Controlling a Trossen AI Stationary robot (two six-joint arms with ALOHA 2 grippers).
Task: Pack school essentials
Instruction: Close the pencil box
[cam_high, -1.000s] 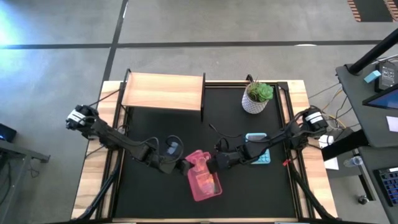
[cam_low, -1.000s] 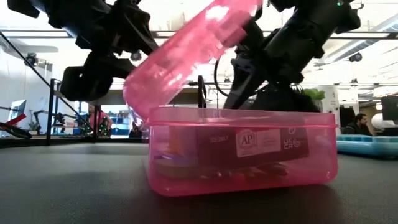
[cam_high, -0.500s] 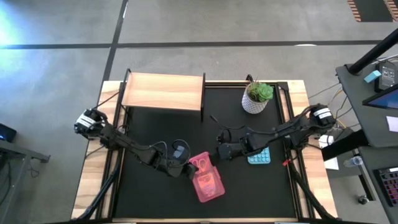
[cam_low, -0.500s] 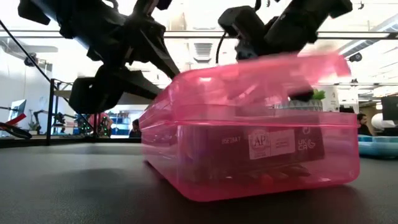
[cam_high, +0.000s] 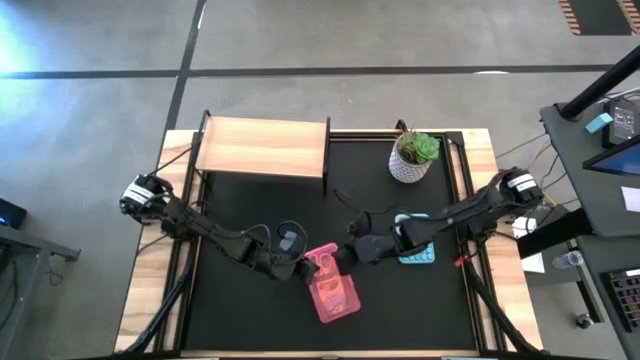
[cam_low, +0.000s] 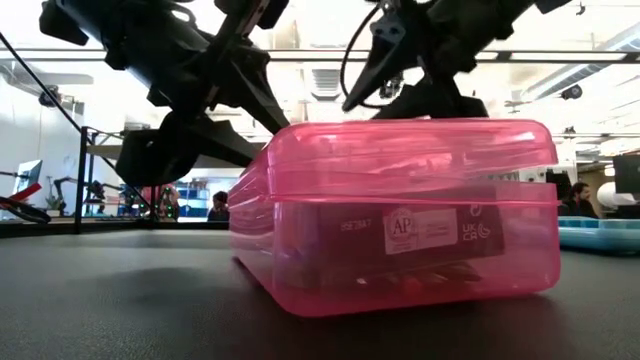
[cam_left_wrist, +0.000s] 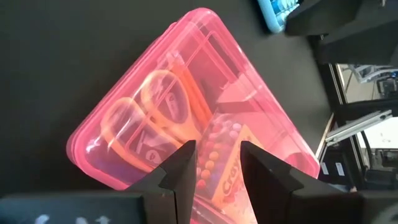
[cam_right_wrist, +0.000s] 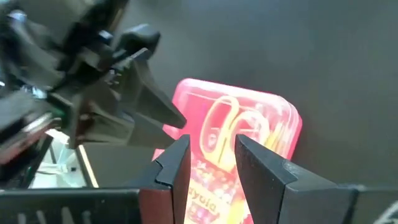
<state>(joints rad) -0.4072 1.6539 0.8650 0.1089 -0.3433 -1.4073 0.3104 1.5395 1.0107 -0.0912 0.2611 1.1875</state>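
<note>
The left gripper (cam_left_wrist: 214, 165) fingers (cam_left_wrist: 180, 171) are held slightly spread, nothing pinched, just above the closed pink box (cam_high: 331, 285). The right gripper (cam_right_wrist: 208, 162) fingers (cam_right_wrist: 258, 165) are likewise parted over it. Scissors (cam_left_wrist: 152, 118) and a crayon box (cam_left_wrist: 233, 180) are seen inside, on the surface (cam_high: 250, 320).

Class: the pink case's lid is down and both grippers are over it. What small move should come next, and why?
Probably press the lid of the pink case down to latch it. It lies flat over the scissors and crayon box, while the left gripper and right gripper hover empty, slightly parted, above it.
</note>
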